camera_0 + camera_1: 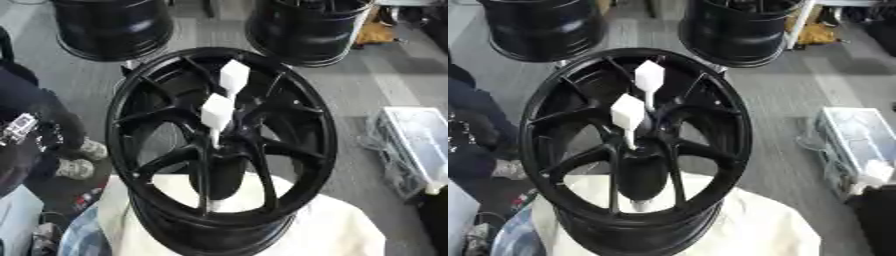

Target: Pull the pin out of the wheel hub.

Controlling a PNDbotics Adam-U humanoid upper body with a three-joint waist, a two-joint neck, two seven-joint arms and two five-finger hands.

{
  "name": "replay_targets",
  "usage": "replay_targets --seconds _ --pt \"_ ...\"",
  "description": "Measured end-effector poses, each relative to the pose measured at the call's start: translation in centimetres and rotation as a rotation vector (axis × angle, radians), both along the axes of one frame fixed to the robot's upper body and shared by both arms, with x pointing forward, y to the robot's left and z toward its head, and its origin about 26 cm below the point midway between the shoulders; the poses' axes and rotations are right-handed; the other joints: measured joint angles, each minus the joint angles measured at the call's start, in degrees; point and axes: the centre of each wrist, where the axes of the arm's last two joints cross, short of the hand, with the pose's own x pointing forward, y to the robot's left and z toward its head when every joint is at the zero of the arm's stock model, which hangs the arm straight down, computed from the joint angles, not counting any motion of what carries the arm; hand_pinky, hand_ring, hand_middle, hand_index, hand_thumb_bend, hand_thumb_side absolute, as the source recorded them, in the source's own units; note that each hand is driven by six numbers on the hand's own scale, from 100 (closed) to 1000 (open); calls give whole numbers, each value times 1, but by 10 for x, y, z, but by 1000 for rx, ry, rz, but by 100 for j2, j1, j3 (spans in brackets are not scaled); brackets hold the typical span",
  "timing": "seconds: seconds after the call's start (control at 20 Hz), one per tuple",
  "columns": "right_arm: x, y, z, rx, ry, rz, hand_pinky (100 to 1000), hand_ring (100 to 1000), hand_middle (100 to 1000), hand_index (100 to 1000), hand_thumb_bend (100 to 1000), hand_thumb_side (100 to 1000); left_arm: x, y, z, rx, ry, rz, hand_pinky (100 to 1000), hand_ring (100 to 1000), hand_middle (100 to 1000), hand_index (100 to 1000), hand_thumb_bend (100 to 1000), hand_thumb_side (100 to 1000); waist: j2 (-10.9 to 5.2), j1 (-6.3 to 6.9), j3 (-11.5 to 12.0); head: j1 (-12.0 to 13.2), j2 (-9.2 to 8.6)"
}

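Grey flooring lies behind the black spoked alloy wheel hub (219, 145) on a cream cloth-covered surface (341, 230), where two white block-headed pins (217, 113) stand at its centre; no robot hand is seen, so the wrong pin could be pulled.

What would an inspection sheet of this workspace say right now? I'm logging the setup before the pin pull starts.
Surface: cream cloth under the wheel, over a support that is hidden.
Job's things: black wheel hub lying face up; two white block-headed pins stand at its centre, near pin, far pin.
Clutter: two more black wheels on the floor behind, left one, right one.
Hands: nothing seen in either view.
Cables: nothing seen clearly.
Surroundings: grey floor; clear plastic bin at right; a seated person's shoes at left, touching nothing.
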Motion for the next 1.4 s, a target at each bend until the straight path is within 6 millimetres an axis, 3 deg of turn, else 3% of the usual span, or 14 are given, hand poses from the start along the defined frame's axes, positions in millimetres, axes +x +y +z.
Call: replay_targets --seconds 0.25,0.3,0.35,0.75,1.0,1.4 --pt "10 21 9 14 -63 3 709 704 760 827 100 625 0 -1 -1 -7 0 0 726 683 615 702 100 904 0 7 -9 0 0" --pt "11 25 12 16 -74 8 700 694 749 821 100 582 0 -1 -1 -8 0 0 726 683 616 702 100 905 0 8 -9 0 0" --pt "13 28 14 19 -84 13 696 688 744 817 100 621 0 -1 -1 -8 0 0 725 683 616 702 100 903 0 8 -10 0 0" --pt "21 51 28 61 -151 88 680 670 726 807 100 608 0 -1 -1 -9 0 3 725 685 616 701 100 903 1 10 -3 11 0" --pt "26 64 38 74 -177 167 676 662 718 806 100 581 0 -1 -1 -9 1 4 725 685 615 701 100 905 3 11 31 11 0" --pt "28 75 40 94 -180 251 674 656 712 804 100 618 0 -2 -2 -18 1 4 725 687 616 701 100 906 13 41 56 12 0"
